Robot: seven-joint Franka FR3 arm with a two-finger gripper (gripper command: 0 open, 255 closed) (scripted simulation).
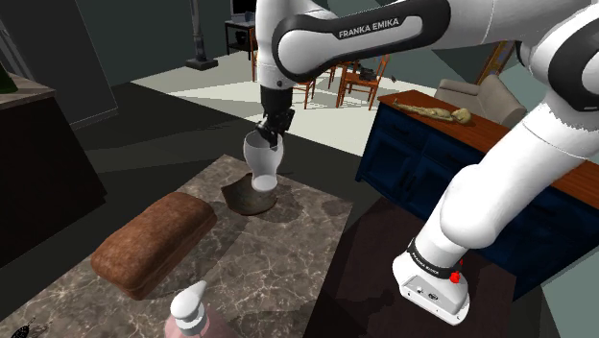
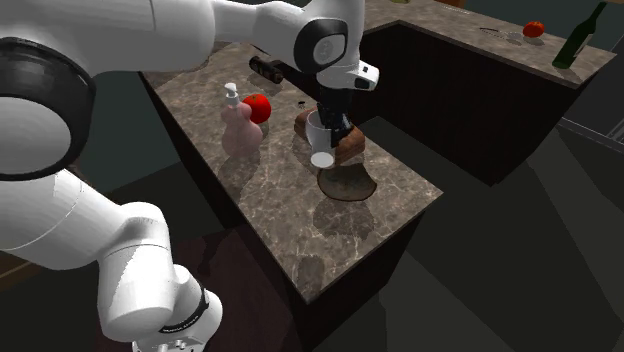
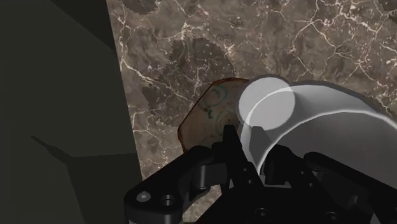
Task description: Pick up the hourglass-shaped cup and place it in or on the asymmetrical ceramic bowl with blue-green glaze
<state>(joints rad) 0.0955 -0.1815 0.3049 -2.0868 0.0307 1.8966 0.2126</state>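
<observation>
A white hourglass-shaped cup (image 1: 261,161) hangs tilted in the air, and my black gripper (image 1: 273,132) is shut on its rim. Just below it, on the marble counter (image 1: 288,240), sits a dark, uneven brown bowl (image 1: 247,198). In the second exterior view the cup (image 2: 320,140) hangs in the gripper (image 2: 334,124) just above the bowl (image 2: 346,184). In the wrist view the gripper (image 3: 251,153) clasps the cup's wall (image 3: 312,133), and past the cup's foot shows the bowl (image 3: 210,118) with a blue-green swirl inside.
A brown bread loaf (image 1: 154,242) lies on the counter toward the shoulder view's left. A pink pump bottle (image 1: 195,315) stands at the near edge, with a red fruit (image 2: 258,106) beside it. The counter edge (image 3: 124,114) drops off close to the bowl. A blue cabinet (image 1: 432,154) stands alongside.
</observation>
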